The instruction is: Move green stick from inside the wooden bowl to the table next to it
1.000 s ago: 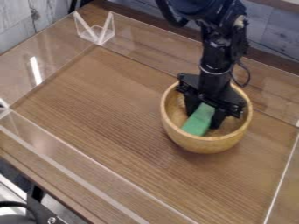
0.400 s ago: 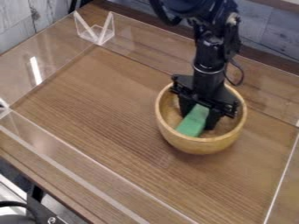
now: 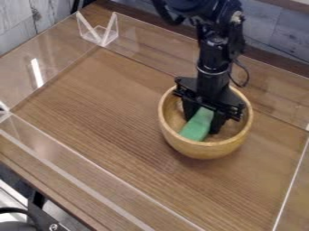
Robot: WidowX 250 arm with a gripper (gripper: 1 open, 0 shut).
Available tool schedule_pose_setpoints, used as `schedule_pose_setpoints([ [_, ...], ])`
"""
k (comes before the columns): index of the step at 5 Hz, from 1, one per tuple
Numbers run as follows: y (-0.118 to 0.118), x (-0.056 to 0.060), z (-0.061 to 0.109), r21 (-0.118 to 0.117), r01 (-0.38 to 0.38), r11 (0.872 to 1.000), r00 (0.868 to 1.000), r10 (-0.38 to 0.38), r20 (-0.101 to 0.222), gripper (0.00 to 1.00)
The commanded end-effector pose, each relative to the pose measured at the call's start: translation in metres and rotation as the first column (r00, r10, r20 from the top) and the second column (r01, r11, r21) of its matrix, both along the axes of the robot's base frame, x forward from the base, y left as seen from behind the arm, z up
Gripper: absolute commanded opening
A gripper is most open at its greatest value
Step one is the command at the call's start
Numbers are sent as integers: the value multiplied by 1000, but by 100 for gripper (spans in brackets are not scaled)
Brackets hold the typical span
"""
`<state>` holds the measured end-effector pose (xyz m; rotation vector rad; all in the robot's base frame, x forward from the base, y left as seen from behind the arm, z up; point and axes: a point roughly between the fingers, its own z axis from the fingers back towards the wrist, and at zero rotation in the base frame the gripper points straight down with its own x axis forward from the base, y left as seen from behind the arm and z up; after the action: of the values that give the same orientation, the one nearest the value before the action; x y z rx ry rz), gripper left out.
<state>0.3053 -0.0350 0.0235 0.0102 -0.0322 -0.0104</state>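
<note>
The wooden bowl (image 3: 175, 135) sits on the table (image 3: 97, 108) at the right of the view. Inside it lies the green stick (image 3: 200, 126), leaning against the bowl's inner wall. My gripper (image 3: 208, 113) points straight down into the bowl, its black fingers shut on the upper end of the green stick. The stick's top is partly hidden by the fingers.
Clear acrylic walls (image 3: 36, 135) run along the table's edges. A small clear acrylic stand (image 3: 99, 30) is at the back left. Bare wood-grain tabletop spreads to the left of and in front of the bowl.
The bowl with the stick and my gripper has shifted slightly to the left. The gripper stays shut on the stick.
</note>
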Motion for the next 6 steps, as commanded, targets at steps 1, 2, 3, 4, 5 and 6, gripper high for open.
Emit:
schedule_pose_setpoints([
  [1,7,6,17,-12,-23,1000,999,23,47,0],
  [2,8,6,19,-20,-28,999,999,29,45,0],
  [3,9,7,21,-28,-33,999,998,35,43,0],
  [4,10,7,22,-36,-38,999,998,40,40,0],
  [5,11,7,23,-42,-43,998,998,45,38,0],
  [6,12,7,23,-48,-48,998,998,50,37,0],
])
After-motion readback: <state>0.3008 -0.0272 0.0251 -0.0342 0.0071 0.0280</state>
